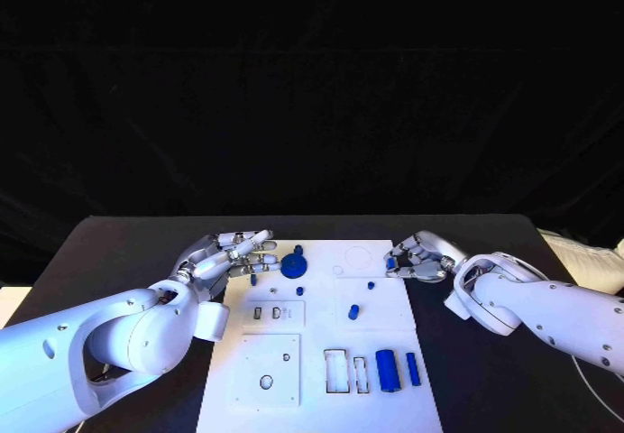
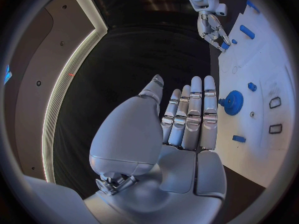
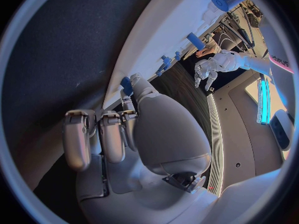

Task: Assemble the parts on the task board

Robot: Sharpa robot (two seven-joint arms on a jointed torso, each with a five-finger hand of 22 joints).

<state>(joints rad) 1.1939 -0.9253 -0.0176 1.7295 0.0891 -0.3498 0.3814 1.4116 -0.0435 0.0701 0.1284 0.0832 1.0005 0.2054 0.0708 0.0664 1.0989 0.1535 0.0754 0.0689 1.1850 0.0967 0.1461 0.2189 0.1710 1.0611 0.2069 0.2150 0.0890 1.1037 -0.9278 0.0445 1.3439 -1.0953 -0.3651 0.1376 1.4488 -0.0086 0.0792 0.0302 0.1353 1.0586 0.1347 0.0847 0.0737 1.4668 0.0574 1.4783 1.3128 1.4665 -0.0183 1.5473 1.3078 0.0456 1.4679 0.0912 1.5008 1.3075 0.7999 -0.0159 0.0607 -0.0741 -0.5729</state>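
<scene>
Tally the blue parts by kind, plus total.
Gears: 2
Long cylinders: 2
Small pegs on task board: 4
Small piece pinched by right hand: 1
Total: 9

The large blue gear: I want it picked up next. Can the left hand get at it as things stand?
Probably yes. The left hand is open with nothing in it, beside the blue gear on the white board, and nothing lies between them.
</scene>
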